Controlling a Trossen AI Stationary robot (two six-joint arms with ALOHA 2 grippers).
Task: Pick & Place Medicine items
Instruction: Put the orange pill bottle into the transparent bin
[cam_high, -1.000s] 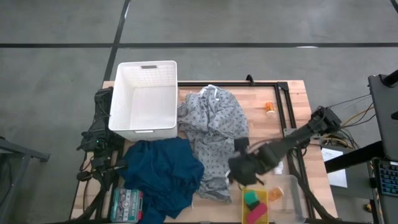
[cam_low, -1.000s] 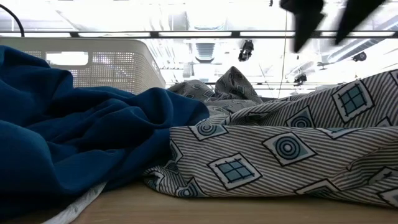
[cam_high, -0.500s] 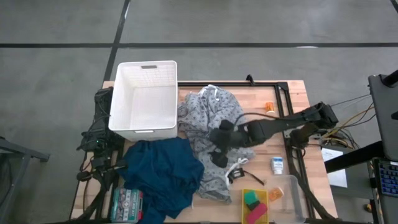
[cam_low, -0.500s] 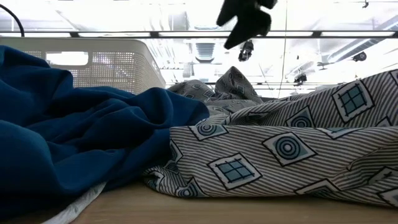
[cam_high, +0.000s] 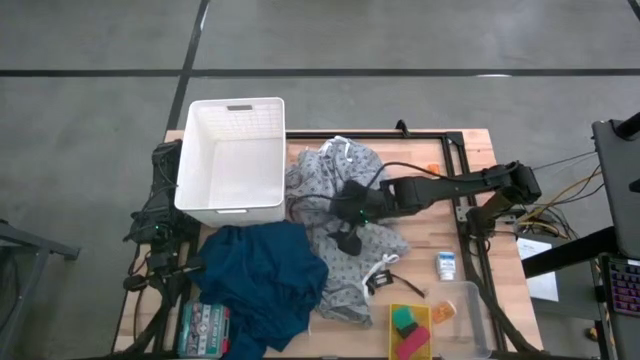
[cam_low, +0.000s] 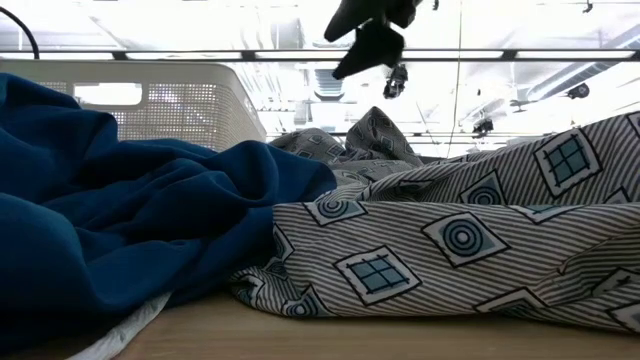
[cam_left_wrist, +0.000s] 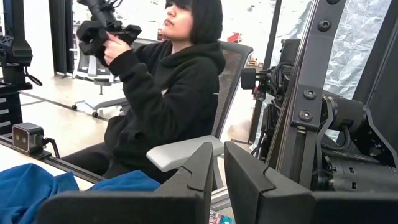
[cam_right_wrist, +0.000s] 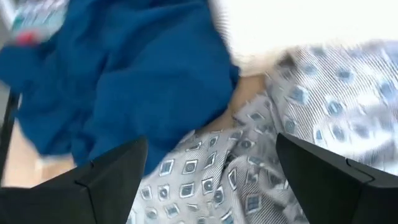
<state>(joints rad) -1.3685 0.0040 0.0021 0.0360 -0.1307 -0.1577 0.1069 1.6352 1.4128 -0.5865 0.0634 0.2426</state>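
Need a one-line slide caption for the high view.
Open right gripper hovers over patterned grey cloth; small white bottle lies beside it.

The floor (cam_high: 420, 40) around the wooden surface (cam_high: 420, 200) is grey concrete with dark seams. Behind, bright ceiling lights (cam_low: 300, 30) shine over the room. A person (cam_left_wrist: 168, 93) in black clothes sits on an office chair (cam_left_wrist: 233, 68) with a pale armrest (cam_left_wrist: 180, 151).

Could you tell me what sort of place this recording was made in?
Probably a robotics lab or workshop: a wooden table on bare concrete floor, and a person in an office chair working a handheld controller.
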